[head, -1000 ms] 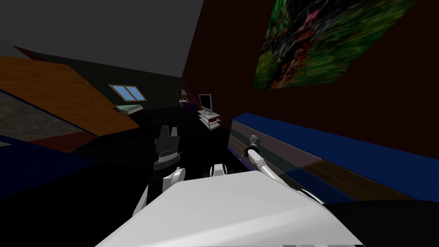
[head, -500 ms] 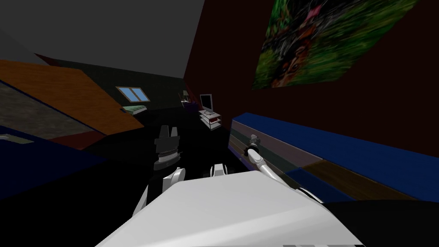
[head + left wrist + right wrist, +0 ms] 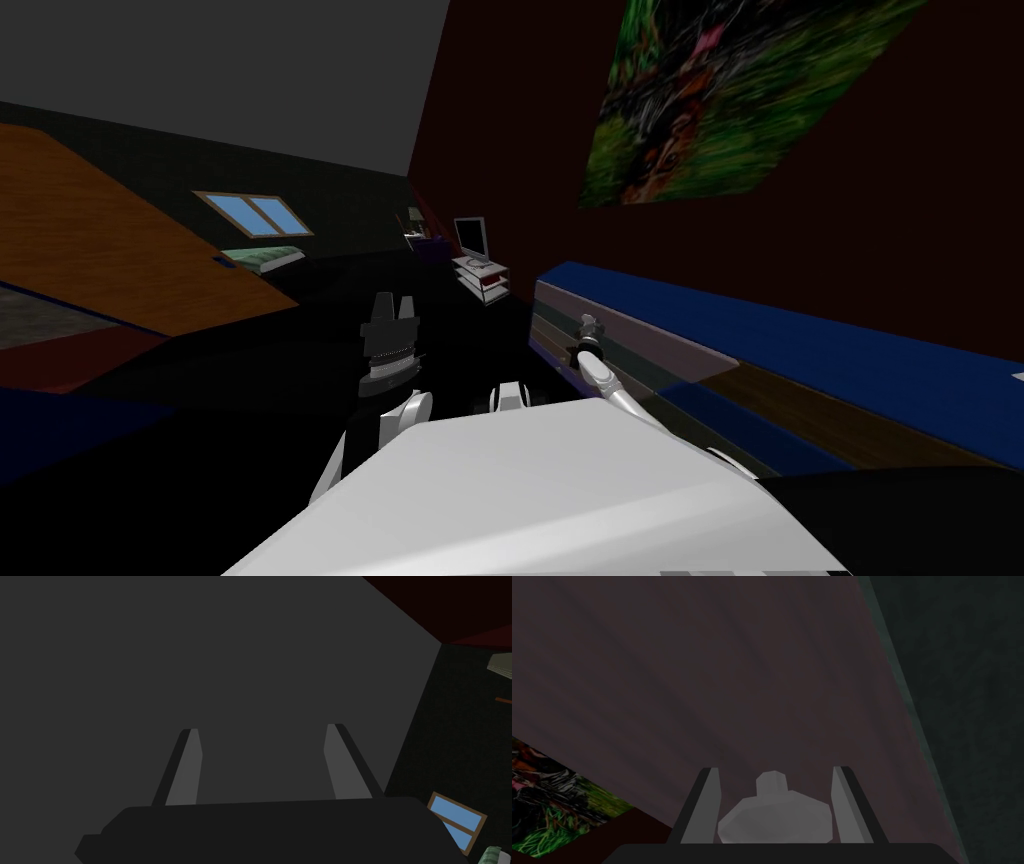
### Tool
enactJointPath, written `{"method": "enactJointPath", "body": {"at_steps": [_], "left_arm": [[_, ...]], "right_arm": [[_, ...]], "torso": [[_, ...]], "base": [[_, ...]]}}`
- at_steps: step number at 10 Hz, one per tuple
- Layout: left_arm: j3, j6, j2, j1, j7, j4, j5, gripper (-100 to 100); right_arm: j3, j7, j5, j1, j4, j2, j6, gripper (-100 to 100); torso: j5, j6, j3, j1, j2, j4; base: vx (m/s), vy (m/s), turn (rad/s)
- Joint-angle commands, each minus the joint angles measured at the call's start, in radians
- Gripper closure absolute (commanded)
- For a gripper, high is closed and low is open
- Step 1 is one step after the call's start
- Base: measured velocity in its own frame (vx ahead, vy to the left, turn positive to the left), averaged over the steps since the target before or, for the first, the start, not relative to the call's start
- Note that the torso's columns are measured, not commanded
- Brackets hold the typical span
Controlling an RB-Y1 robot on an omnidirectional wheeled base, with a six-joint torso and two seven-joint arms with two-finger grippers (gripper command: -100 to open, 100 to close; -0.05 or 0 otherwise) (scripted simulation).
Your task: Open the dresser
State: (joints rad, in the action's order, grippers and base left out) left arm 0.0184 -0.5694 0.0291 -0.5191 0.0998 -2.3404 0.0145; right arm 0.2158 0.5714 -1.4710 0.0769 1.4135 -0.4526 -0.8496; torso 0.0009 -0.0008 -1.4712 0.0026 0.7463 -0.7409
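Note:
The dresser (image 3: 800, 345) is a long low unit with a blue top along the dark red wall on my right. Its front is made of dull brownish and greenish panels. My right gripper (image 3: 589, 324) is at the far end of that front. In the right wrist view, the right gripper (image 3: 775, 769) is shut on a pale grey knob (image 3: 777, 818), its two fingers pressing the knob's sides, with the brownish drawer front (image 3: 712, 676) just behind. My left gripper (image 3: 392, 305) is raised in front of my chest. In the left wrist view, the left gripper (image 3: 262, 728) is open and holds nothing.
A white stand (image 3: 487, 283) with a monitor (image 3: 470, 236) stands beyond the dresser's far end. A large orange-brown slab (image 3: 120, 260) slants across the left. A green picture (image 3: 720, 100) hangs above the dresser. The floor between is dark.
My head view has swung, so the room has slid to the left and the picture has tilted. The right gripper stays on the knob, a touch further left.

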Motion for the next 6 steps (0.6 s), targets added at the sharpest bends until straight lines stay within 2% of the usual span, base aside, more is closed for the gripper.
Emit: {"method": "enactJointPath", "body": {"at_steps": [1, 3, 6], "left_arm": [[0.000, 0.000, 0.000, 0.000, 0.000, 0.000, 0.000, 0], [0.000, 0.000, 0.000, 0.000, 0.000, 0.000, 0.000, 0], [0.000, 0.000, 0.000, 0.000, 0.000, 0.000, 0.000, 0]], "right_arm": [[-0.003, 0.025, 0.015, -0.006, 0.030, -0.004, 0.015, 100], [-0.001, 0.029, 0.021, 0.000, 0.032, -0.002, 0.020, 100], [0.007, 0.049, 0.020, 0.005, 0.059, 0.007, 0.017, 100]], "torso": [[0.002, 0.001, 0.000, 0.003, 0.000, -0.001], [0.006, 0.002, -0.001, 0.005, -0.001, -0.004], [0.004, 0.002, -0.001, 0.004, -0.002, -0.002]], "base": [[-0.139, 0.135, -0.008], [-0.094, 0.106, -0.007], [-0.088, 0.114, -0.022]]}}
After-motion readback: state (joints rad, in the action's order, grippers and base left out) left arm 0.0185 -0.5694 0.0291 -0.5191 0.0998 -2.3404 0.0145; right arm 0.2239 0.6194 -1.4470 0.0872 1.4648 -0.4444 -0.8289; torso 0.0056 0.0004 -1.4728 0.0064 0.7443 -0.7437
